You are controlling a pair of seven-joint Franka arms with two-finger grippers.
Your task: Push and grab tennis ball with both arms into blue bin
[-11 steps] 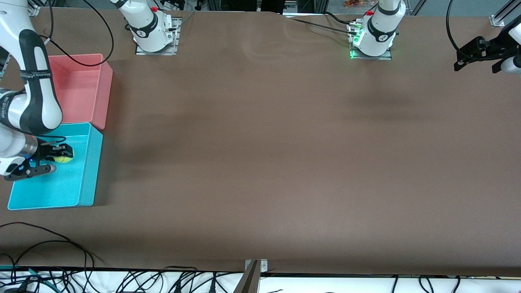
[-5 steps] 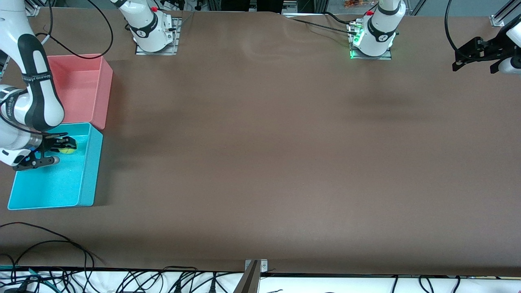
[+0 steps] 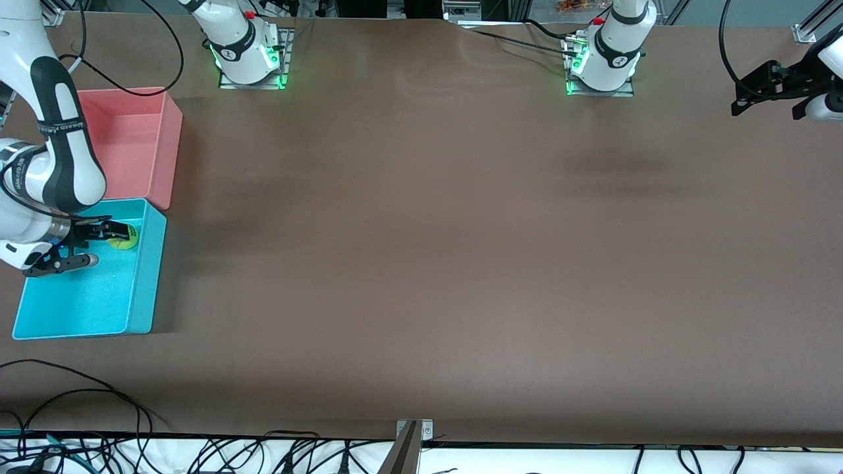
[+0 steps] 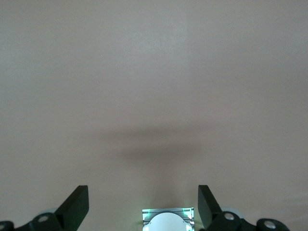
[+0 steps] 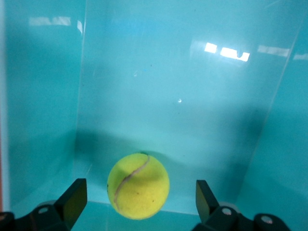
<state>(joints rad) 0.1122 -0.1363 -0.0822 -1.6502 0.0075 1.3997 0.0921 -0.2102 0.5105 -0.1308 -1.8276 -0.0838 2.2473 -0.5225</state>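
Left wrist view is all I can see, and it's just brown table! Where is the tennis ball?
Observer: The tennis ball is inside the blue bin, at the right arm's end of the table.
Operator: My left gripper just waits open over the table. Is anything holding the ball?
Observer: No. The right gripper is open over the bin, the ball between its fingers, gaps both sides.
Operator: Any other bin?
Observer: A pink bin beside the blue one, farther from the front camera.

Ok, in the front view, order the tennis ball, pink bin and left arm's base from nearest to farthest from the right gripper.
Right gripper is over the blue bin.
1. Tennis ball, in the blue bin.
2. Pink bin, beside the blue bin.
3. Left arm's base, toward the left arm's end.
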